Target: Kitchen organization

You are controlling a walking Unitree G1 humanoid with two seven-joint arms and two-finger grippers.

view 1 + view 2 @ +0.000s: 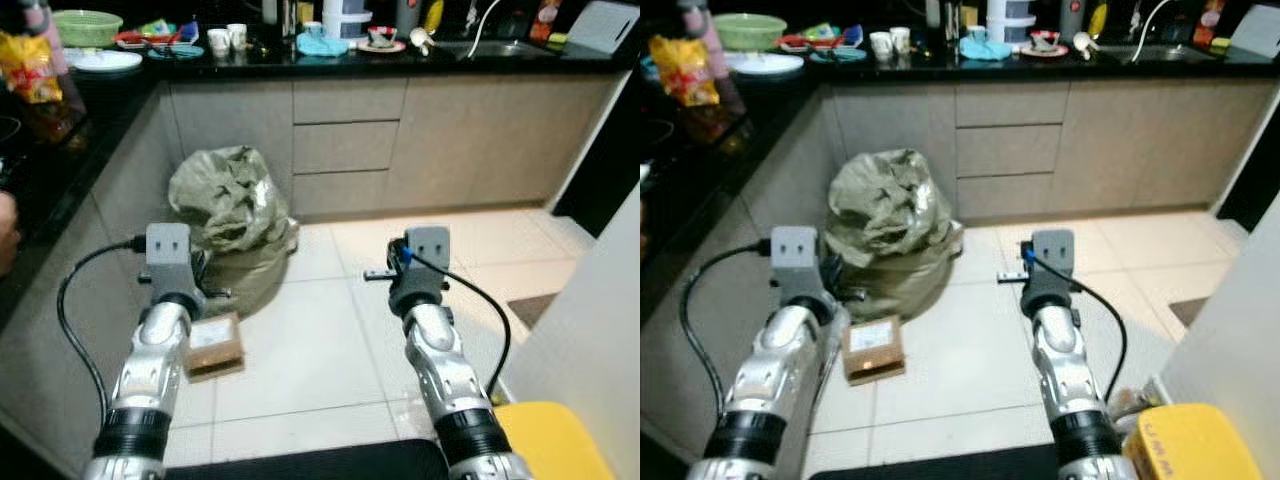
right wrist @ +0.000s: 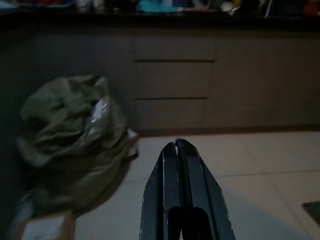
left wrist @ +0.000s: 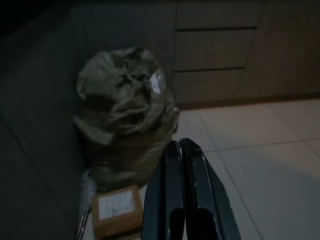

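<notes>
Both end effectors, left (image 3: 180,150) and right (image 2: 176,149), pressed closed, empty; box (image 1: 213,345) label unreadable.

Two silver arms stretched forward, left tool (image 3: 181,150) fingers pressed together; right tool (image 2: 176,148) likewise closed, empty

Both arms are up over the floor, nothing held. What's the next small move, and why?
Probably step toward the black countertop: its clutter, such as the white plate, lies well beyond both shut grippers, left gripper and right gripper, which hover over floor tiles beside the crumpled olive-green sack.
</notes>
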